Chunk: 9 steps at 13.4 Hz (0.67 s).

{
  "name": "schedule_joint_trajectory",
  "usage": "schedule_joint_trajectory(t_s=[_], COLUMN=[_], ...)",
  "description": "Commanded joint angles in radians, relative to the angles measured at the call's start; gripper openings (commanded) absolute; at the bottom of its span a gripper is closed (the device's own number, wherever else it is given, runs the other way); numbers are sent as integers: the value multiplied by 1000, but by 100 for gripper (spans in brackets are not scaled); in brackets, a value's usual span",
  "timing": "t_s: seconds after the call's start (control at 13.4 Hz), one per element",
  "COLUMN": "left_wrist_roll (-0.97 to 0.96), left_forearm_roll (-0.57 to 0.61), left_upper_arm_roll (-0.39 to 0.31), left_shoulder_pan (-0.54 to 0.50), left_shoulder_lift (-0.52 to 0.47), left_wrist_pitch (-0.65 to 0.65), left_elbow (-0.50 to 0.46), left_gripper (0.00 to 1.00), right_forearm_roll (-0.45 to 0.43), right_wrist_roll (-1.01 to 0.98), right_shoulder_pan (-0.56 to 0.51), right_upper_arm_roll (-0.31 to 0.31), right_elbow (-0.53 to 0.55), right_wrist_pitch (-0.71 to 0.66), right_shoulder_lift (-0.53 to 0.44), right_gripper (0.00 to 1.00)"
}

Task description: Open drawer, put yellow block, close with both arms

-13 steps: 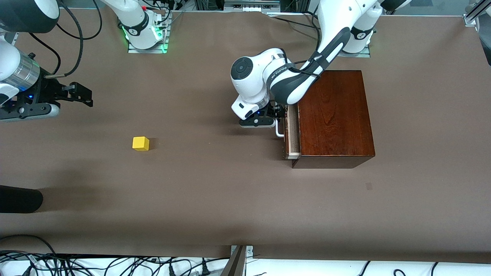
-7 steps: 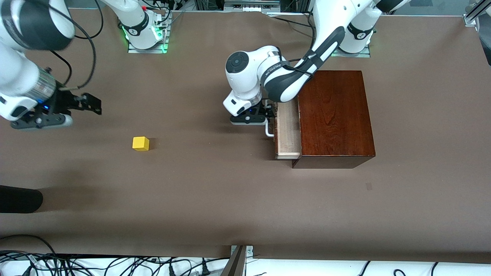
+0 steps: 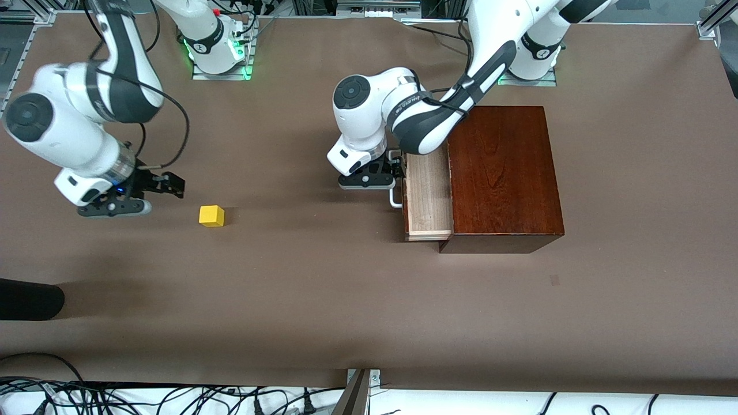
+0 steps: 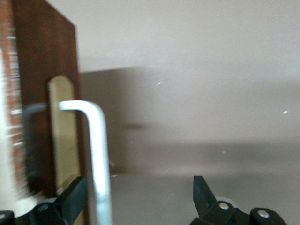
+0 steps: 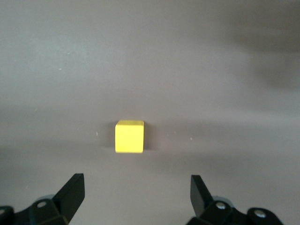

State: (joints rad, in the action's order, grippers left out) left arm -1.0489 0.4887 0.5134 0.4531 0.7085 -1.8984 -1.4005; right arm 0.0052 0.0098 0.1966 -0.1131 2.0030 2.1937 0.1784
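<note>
Drawer (image 3: 428, 193) part open, left hand (image 3: 394, 168) at its handle (image 4: 96, 159)

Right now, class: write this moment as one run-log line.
drawer: partly open, tray bare | left gripper: open, at handle | yellow block: on table | right gripper: open, high above table, coming down toward block, not touching

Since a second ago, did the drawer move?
Yes. The drawer has slid farther out of the box, which stayed put, toward the right arm's end of the table, drawn by the left gripper at its handle.
</note>
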Motion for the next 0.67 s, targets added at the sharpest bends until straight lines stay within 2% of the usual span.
schedule_joint_trajectory(t_s=[0.0, 0.15, 0.3, 0.6], left_wrist_roll=[44, 181, 315, 395], left_forearm_roll=[-83, -134, -217, -309], left_upper_arm_roll=[-1, -1, 0, -1], left_shoulder_pan=[0, -46, -147, -388], left_shoulder_lift=[-107, -191, -277, -423], left_wrist_pitch=[136, 226, 301, 429], left_elbow=[14, 14, 14, 14], left_gripper=[100, 100, 100, 100], right_forearm_roll=[33, 65, 70, 70], right_wrist_roll=[25, 27, 38, 36], right_shoulder_pan=[-2, -2, 0, -2], right_upper_arm_roll=[15, 36, 50, 53], right_elbow=[54, 104, 146, 148], right_wrist_pitch=[134, 246, 354, 396], right_shoulder_lift=[50, 85, 119, 173], right_gripper=[100, 100, 100, 100])
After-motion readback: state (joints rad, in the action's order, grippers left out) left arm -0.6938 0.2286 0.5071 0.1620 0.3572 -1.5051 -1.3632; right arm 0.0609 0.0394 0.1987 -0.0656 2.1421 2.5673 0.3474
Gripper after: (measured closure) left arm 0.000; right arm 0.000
